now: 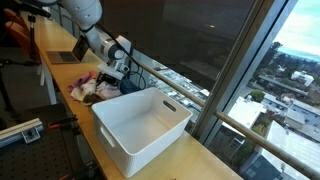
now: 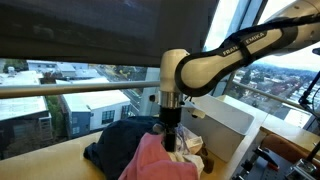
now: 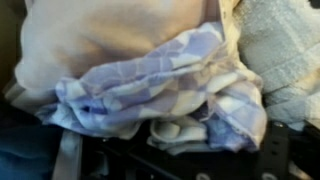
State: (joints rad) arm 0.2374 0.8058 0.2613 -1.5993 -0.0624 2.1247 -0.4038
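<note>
My gripper (image 2: 172, 138) is down in a pile of clothes (image 1: 90, 88) on a wooden counter, next to a white plastic basket (image 1: 150, 135). In the wrist view a blue-and-white checked cloth (image 3: 150, 80) fills the middle and bunches up right at the jaws (image 3: 185, 135), which are still almost fully open; the fingers are mostly hidden by fabric. A pale pink cloth (image 3: 100, 35) lies above it and a white towel (image 3: 285, 50) to the right. In an exterior view a pink garment (image 2: 160, 162) and a dark blue one (image 2: 115, 145) lie around the gripper.
The basket (image 2: 235, 115) stands open-topped just beside the pile. A window wall with a metal railing (image 2: 70, 90) runs along the counter's far edge. A laptop (image 1: 62, 55) sits further along the counter (image 1: 55, 70).
</note>
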